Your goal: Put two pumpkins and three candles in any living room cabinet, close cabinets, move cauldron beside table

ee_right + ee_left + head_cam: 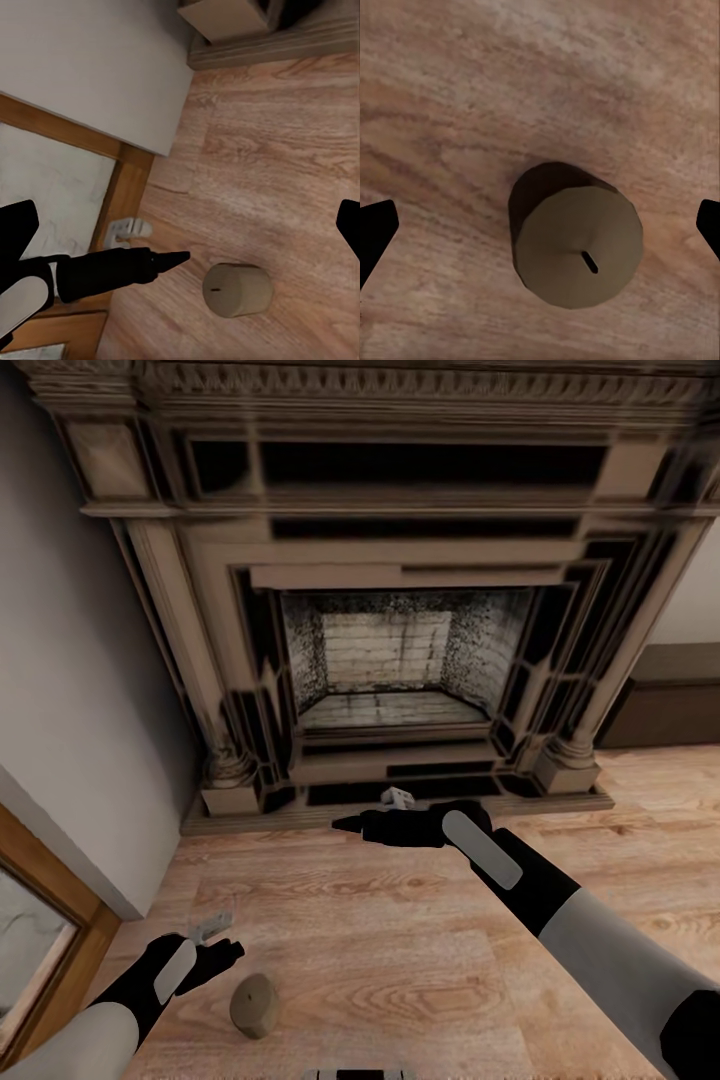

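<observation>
My left fingers [222, 948] hang spread just beside the candle [255, 1005] on the wood floor [400, 960], lower left; my right fingers [352, 824] too are spread

A home living room; ornate fireplace [385, 630]; wooden floor [400, 950].

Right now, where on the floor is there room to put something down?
The wood floor is bare between the fireplace step and the candle, and on toward the dark cabinet at the right. It is tighter low at the left, where the left gripper hangs beside the candle near the wood-framed panel.
</observation>
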`<state>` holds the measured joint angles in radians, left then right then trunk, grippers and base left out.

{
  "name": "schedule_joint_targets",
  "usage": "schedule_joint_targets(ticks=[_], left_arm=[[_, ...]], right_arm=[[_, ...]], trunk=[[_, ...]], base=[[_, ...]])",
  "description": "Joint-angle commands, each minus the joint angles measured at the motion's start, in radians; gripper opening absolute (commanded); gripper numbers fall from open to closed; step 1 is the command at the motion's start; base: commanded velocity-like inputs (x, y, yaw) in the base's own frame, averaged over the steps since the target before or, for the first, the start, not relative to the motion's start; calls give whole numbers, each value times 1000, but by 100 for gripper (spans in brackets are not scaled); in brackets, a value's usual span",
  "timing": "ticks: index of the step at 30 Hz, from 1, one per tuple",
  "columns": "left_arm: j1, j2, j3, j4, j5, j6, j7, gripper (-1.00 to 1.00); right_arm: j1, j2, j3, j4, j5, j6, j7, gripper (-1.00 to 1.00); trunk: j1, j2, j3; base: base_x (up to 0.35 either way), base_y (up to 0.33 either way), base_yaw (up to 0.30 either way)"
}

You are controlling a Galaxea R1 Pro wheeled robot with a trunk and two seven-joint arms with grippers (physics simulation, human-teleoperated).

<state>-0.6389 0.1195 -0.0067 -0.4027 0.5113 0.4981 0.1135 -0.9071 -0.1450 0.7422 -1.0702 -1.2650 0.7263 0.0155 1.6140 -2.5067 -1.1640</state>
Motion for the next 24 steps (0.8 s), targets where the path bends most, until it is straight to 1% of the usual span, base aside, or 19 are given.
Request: schedule_joint_targets(ticks=[1, 13, 16, 17, 19, 21, 23, 24], left_arm=[[0, 0, -1, -2, 11, 5, 8, 100], [0, -2, -5, -2, 6, 1, 8, 100], [0, -16, -8, -2, 3, -7, 6, 100], [0, -25, -12, -2, 2, -8, 5, 100], [1, -44, -37, -2, 0, -10, 1, 100], [1, -51, -52, -2, 0, -10, 0, 100], [0, -63, -79, -2, 0, -10, -1, 100], [1, -70, -87, -3, -1, -10, -1, 100]], right_arm=[[-1, -1, 2, 0, 0, 1, 2, 100], [-1, -1, 2, 1, 2, 1, -3, 100], [-1, -1, 2, 1, 3, 1, -3, 100], [-1, -1, 2, 1, 3, 1, -3, 100], [-1, -1, 2, 1, 3, 1, -3, 100], [-1, -1, 2, 1, 3, 1, -3, 100], [-1, -1, 2, 1, 3, 1, -3, 100], [-1, -1, 2, 1, 3, 1, -3, 100]], trunk=[[0, -1, -5], [6, -3, -51], [7, -4, -63], [7, -4, -67], [8, -5, -74], [9, -5, -82], [10, -6, -90], [10, -6, -90]], base=[[0, 0, 0], [0, 0, 0], [0, 0, 0], [0, 0, 0], [0, 0, 0], [0, 0, 0], [0, 0, 0], [0, 0, 0]])
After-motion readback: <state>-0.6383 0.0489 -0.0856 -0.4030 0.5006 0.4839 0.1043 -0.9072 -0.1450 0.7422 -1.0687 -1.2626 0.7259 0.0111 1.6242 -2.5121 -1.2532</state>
